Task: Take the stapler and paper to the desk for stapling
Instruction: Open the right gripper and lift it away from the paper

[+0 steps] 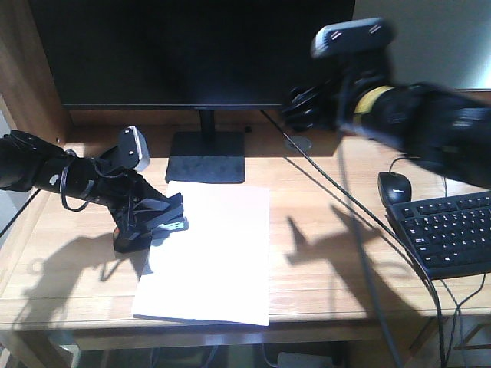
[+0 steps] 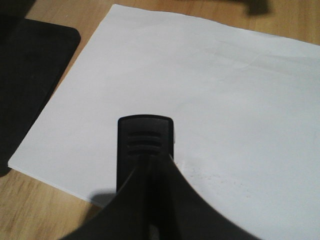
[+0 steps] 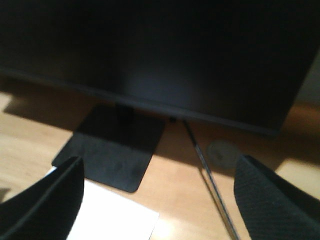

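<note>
Small black stapler (image 2: 145, 134), judged rigid and light: clamped across its sides by left pincer (image 2: 150, 167). Right pincer (image 3: 160, 167): spread, empty.

Plain white paper (image 1: 219, 257), black ribbed stapler (image 2: 145, 140), pale wood-grain desk (image 1: 330, 261).

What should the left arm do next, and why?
Probably open the left pincer and let go: the stapler it grips already seems to sit at the edge of the paper on the desk. The right pincer hangs open, away from both.
</note>
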{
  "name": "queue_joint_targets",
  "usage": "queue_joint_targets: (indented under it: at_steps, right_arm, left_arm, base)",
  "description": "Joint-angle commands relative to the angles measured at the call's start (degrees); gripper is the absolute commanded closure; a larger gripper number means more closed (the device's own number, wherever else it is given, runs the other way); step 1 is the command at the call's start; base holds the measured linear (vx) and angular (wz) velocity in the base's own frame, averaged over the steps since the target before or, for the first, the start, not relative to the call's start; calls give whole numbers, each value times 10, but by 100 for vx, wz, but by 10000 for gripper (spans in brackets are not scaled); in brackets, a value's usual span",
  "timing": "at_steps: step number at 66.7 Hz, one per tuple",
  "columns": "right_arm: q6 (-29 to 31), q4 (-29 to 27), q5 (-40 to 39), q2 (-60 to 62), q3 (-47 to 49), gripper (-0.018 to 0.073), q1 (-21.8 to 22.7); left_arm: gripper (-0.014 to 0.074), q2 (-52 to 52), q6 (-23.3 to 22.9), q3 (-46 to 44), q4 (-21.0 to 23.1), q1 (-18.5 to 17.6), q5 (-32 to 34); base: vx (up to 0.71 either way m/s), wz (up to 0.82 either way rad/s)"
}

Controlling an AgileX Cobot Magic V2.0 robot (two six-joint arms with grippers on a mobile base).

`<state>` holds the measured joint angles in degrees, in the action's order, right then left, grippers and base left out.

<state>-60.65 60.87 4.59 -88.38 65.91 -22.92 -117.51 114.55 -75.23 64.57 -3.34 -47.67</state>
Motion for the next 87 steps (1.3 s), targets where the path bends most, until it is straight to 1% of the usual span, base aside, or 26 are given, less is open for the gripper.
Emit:
queue_joint_targets:
  at_steps: [1,12,28,40,62,77,87]
  right_arm:
    - [10,24,-11,94,-26,-8,0]
    - [9,37,-12,204,-110,-8,0]
    - [10,39,-13,354,-243,-8,0]
    - [10,58,-21,472,-333,-8,0]
    - [7,57,-28,700,-479,-8,0]
    - [-11,54,-46,802,-520,-8,0]
    - [-11,51,-51,825,-520,-8,0]
  left_arm:
    - [603,30,-6,-16,27,-2,-15]
    - [603,30,-6,-16,27,-2,-15]
    - [603,30,-6,-16,27,-2,-16]
    - [603,30,-6,-16,27,-2,-16]
    - [603,30,-6,-16,27,-2,-17]
    - [603,30,-6,-16,27,-2,-17]
    - [603,30,-6,-16,27,-2,-17]
  base:
    - [0,0]
    - [0,0]
    - [0,0]
    - [0,0]
    - [0,0]
    - [0,0]
    - [0,0]
